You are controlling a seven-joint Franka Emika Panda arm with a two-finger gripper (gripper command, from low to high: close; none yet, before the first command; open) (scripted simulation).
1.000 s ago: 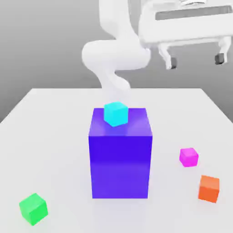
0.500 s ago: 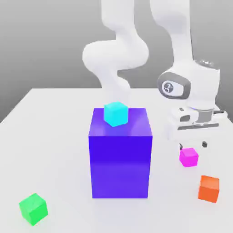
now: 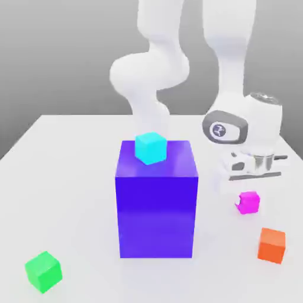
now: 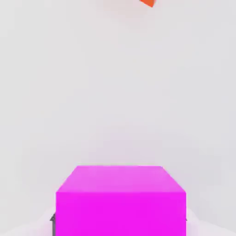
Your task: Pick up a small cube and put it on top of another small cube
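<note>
The small magenta-pink cube [image 3: 249, 203] rests on the white table at the exterior view's right, beside the big block. My gripper [image 3: 249, 193] has come straight down over it, and the white hand covers the cube's top edge. In the hand view the magenta cube [image 4: 120, 200] looms large, with a dark fingertip [image 4: 53, 222] pressed against its side, so the gripper is shut on it. A small cyan cube [image 3: 150, 148] sits on top of the big blue-purple block [image 3: 156, 204].
An orange cube [image 3: 272, 244] lies just in front of the magenta one, and its corner [image 4: 148, 2] shows in the hand view. A green cube [image 3: 43, 271] sits at the front of the exterior view's left. The white table [image 3: 71, 195] spreads around the tall block.
The arm swung down from high above to the magenta cube. In the last half second the hand sank lower over it, and the cube shifted slightly toward the exterior view's right.
</note>
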